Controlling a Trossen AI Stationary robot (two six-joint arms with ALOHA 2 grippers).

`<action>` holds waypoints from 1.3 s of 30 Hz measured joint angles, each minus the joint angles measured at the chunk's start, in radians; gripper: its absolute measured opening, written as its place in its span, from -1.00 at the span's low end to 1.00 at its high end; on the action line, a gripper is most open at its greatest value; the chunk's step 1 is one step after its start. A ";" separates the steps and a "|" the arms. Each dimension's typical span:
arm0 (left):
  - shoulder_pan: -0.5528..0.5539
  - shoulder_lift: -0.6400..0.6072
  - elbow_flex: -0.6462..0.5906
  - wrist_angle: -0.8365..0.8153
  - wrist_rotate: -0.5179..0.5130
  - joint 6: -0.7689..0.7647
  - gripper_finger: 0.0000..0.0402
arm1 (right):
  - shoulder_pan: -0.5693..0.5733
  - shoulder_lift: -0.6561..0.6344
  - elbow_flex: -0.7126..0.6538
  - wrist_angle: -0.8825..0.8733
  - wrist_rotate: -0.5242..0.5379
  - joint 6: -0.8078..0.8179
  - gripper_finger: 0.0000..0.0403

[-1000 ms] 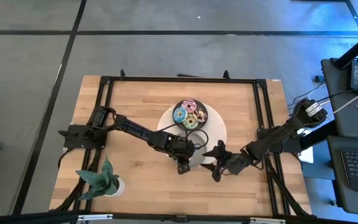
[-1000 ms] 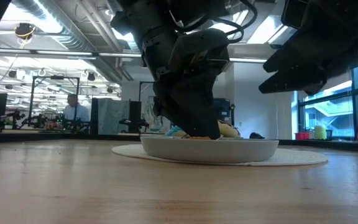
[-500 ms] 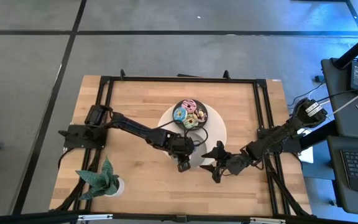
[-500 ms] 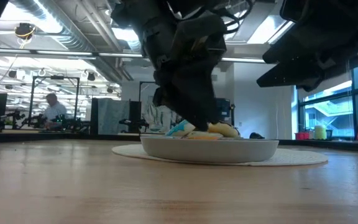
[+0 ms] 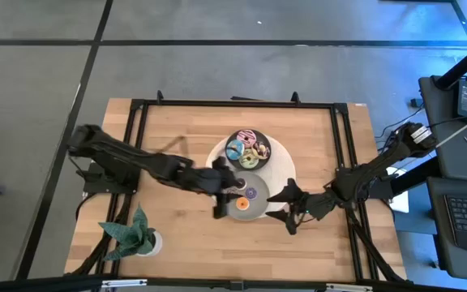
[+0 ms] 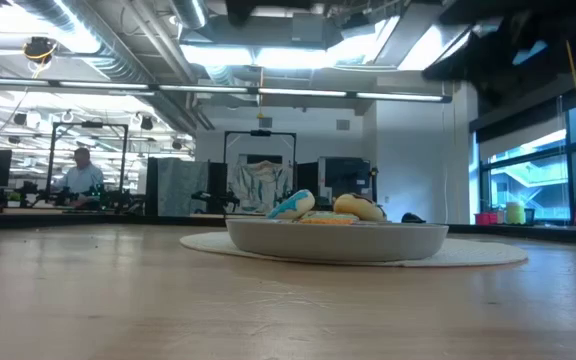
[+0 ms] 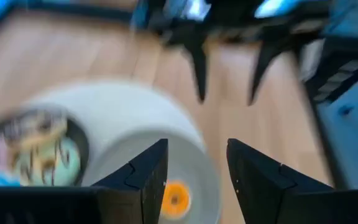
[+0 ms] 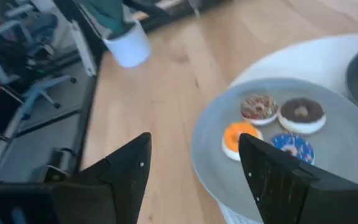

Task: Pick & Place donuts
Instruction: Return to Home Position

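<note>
The wooden table shows bare wood on every side of the grey plate, with the widest stretch toward the potted plant at the near-left corner. Black frame rails run along the table edges. The grey plate sits on the near part of a round white mat, and the black plate lies just beyond it on the same mat.

The left arm stretches in from the left rail. Its left gripper hangs over the grey plate's left rim with its fingers spread and nothing between them. The right arm comes from the right rail. The right gripper is just beside the plate's right rim, its fingers wide apart and empty.

The big donuts crowd the black plate. 4 small donuts lie on the grey plate: orange, purple-blue, dark chocolate and sprinkled brown, close together near its middle
</note>
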 joint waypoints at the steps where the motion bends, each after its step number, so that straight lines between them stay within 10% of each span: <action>1: -0.009 -0.047 -0.036 0.047 0.004 0.033 -0.20 | 0.003 -0.020 0.000 -0.002 -0.003 -0.011 0.21; 12: -0.028 -0.586 -0.556 0.389 0.061 0.121 -0.17 | -0.017 -0.299 -0.220 0.102 -0.109 -0.110 0.21; 39: -0.031 -1.356 -1.089 0.567 -0.163 0.115 -0.20 | -0.145 -1.272 -0.536 -0.175 -0.135 -0.320 0.21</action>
